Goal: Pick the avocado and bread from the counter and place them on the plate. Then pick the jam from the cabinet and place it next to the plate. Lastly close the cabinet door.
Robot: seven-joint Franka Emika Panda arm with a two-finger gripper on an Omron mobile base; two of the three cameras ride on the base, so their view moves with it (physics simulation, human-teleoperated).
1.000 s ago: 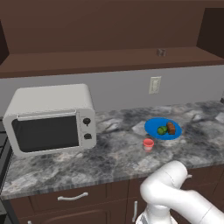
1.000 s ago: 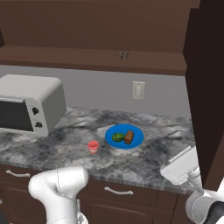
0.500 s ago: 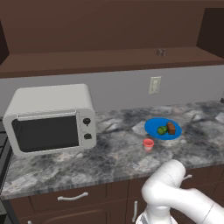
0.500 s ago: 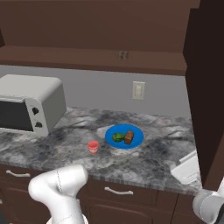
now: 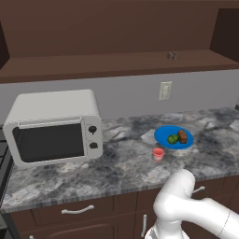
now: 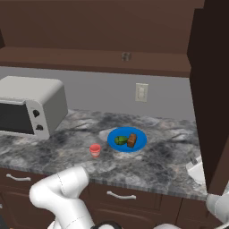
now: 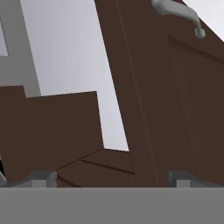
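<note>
The blue plate (image 5: 163,135) lies on the marbled counter (image 5: 116,163) with the green avocado (image 5: 173,138) and the brown bread (image 5: 182,137) on it. The jam (image 5: 158,154), a red-lidded jar, stands on the counter just in front-left of the plate. In the right base view the plate (image 6: 140,142), avocado (image 6: 120,140), bread (image 6: 132,140) and jam (image 6: 95,150) sit the same way. The cabinet door (image 6: 210,89) hangs open at the right. My white hand (image 6: 196,172) is partly hidden behind its lower edge. My gripper (image 7: 113,178) is open and holds nothing, close to the cabinet door (image 7: 175,109) below its silver handle (image 7: 179,13).
A white microwave (image 5: 53,126) stands at the counter's left end. The open cabinet (image 5: 116,65) spans the wall above, with a small grey item (image 5: 172,56) on its shelf. A wall outlet (image 5: 165,90) sits over the plate. Drawers (image 5: 74,211) run under the counter.
In the right base view my hand has slid a little to the right, further behind the open door's lower edge. Plate, food and jam have not moved.
</note>
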